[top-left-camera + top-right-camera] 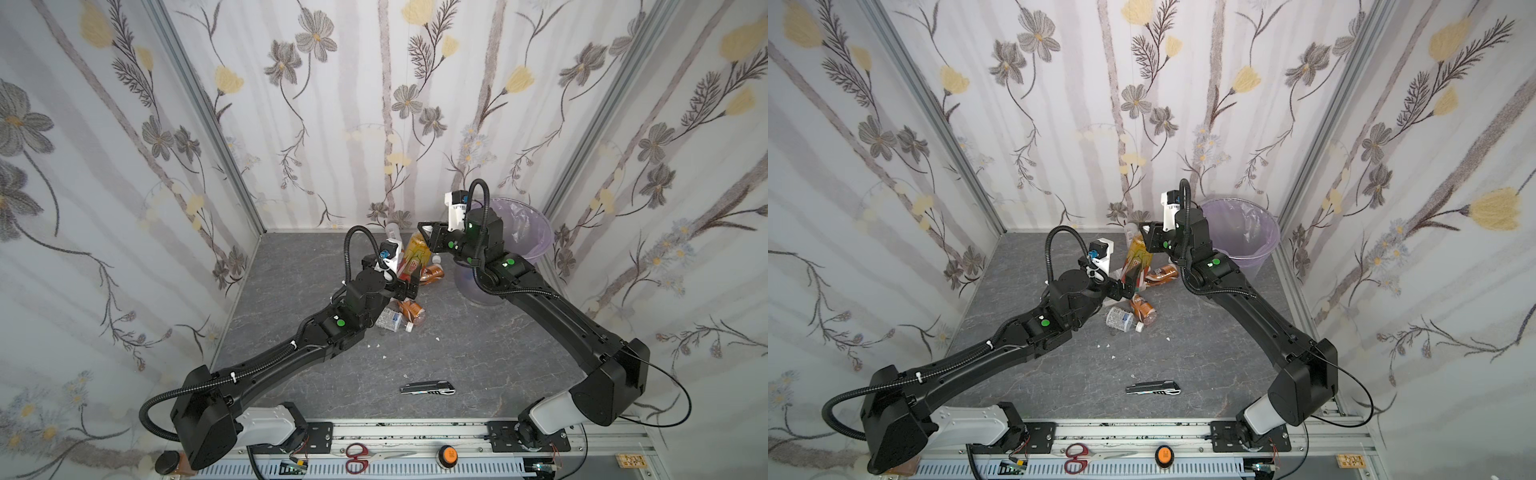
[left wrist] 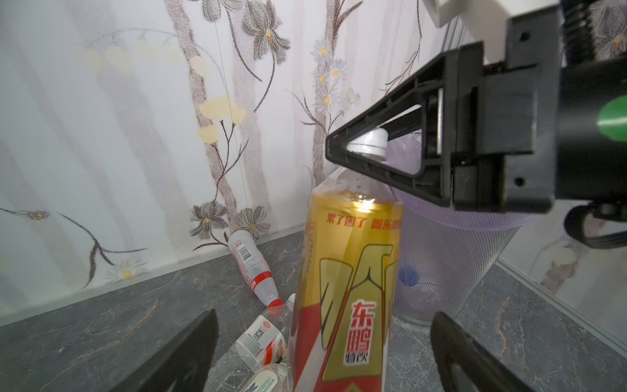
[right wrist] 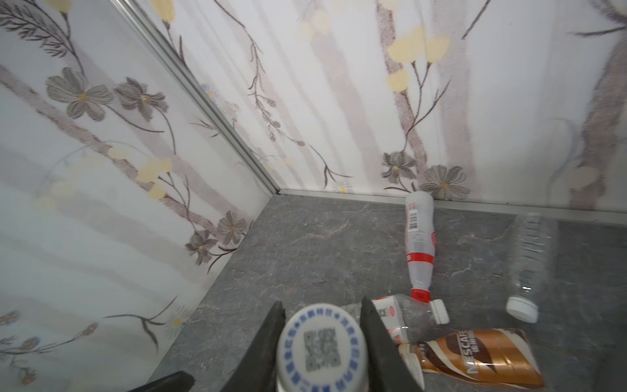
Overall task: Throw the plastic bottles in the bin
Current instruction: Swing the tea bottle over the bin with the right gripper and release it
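Gold-and-red plastic: the bottle (image 2: 349,281) I'm working on is the tall one. It sits near the bin (image 1: 530,232), on the side facing the middle of the tabletop (image 1: 478,365), and is not over the bin yet. My right gripper (image 3: 320,324) is pinching only its white cap (image 3: 322,349), one finger each side. My left gripper (image 2: 325,314) is spread wide, its fingers flanking the lower body w/ visible gaps, so it isn't gripping.

Axis & heading: the long axis is approx vertical, cap up and base down toward the tabletop. In both top views the cap end leans a bit toward the bin. I can't tell if the base rests on the tabletop or hangs clear of it, b/c my left gripper hides it.

Risks, as I judge them:
- The hold is on the cap only, which is small, smooth and round, so a quick move could let it twist or slip out. The bottle would then drop short of the bin.
- Held from the top, the body can swing like a pendulum. That could clip my left gripper, esp. if that one doesn't back off first.
- The bottle is long, so if I don't lift enough its base could hit the bin's rim. The bin looks light and might tip or slide away.
- If the bottle dips too low, its base could also knock the brown coffee bottle (image 3: 481,356) and the others lying beside it, scattering them further from the bin.
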Motion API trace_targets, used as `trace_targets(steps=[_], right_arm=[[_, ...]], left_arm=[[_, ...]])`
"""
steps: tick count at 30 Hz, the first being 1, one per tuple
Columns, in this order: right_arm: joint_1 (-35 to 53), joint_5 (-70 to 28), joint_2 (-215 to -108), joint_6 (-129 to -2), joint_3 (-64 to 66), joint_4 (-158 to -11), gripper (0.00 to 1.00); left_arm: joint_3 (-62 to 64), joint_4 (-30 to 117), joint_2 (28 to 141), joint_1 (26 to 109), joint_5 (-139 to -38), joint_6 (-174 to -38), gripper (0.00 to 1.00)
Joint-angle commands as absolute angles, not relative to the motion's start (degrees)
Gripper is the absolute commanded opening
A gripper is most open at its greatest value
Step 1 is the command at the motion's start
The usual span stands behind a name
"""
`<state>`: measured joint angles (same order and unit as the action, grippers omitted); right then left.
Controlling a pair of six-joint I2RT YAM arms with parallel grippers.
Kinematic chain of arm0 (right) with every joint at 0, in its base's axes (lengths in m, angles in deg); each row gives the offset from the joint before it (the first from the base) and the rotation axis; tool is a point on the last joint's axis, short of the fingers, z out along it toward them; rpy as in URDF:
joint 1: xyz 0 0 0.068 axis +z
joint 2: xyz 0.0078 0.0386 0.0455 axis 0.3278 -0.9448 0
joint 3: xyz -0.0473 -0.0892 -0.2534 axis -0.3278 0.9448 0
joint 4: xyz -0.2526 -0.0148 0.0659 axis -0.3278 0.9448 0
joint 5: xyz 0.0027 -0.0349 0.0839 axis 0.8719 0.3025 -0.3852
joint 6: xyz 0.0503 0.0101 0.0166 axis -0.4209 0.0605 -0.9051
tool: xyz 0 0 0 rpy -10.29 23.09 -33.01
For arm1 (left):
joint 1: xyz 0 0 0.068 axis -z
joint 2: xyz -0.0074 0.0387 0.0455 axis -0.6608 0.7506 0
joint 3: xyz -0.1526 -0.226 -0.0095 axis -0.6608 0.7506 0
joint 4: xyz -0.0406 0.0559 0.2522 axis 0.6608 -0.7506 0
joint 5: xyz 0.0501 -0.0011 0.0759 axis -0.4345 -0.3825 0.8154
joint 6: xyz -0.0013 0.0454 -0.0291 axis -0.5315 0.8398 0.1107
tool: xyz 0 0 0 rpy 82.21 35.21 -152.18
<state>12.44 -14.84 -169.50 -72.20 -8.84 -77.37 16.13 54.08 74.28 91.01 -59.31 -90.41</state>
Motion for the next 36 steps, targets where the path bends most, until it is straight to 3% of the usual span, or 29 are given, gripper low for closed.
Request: trace_targets(steps=[1,8,14,20,24,25,27,29,31,32,36], right_arm=[[12.24,-5.92,-168.66,-65.67,-14.02,-74.20,0.20],[15.38,11.41,-158.23,-49.73,-21.38,-75.38,0.21],[22.51,15.57,-140.83,-31.20,-1.70,-107.61,0.27],[19.48,22.52,-141.83,-25.72,-1.59,-110.57,0.25],[7.21,20.75,-147.47,-40.89,-2.44,-100.69,0.23],[4.12,20.40,-149.64,-45.62,-3.03,-96.50,0.26],[0.49,20.86,-154.27,-49.22,-3.74,-89.68,0.59],[0.03,22.35,-158.25,-47.19,-7.30,-83.83,0.72],[0.61,22.89,-159.69,-47.22,-13.48,-77.27,0.93],[1.29,22.32,-158.42,-47.64,-15.22,-76.37,0.99],[6.17,18.86,-146.94,-47.93,-8.99,-87.38,1.00]], left_arm=[[16.35,55.16,72.36,90.95,-58.81,-91.21,1.00],[13.05,55.34,72.59,91.00,-61.59,-91.40,1.00],[11.24,55.89,73.97,91.09,-63.15,-90.51,1.00],[12.17,56.16,75.55,91.04,-62.74,-90.01,1.00],[12.74,56.22,75.78,91.06,-62.54,-90.12,1.00],[12.87,56.26,75.81,91.05,-62.52,-90.20,1.00],[13.33,56.26,75.53,91.04,-62.52,-90.60,1.00],[13.76,56.17,75.13,91.04,-62.51,-90.83,1.00],[14.37,56.13,74.86,91.06,-62.67,-90.99,1.00],[14.50,56.00,74.86,91.02,-62.63,-90.99,1.00],[14.46,55.82,75.54,90.98,-62.82,-91.55,1.00]])
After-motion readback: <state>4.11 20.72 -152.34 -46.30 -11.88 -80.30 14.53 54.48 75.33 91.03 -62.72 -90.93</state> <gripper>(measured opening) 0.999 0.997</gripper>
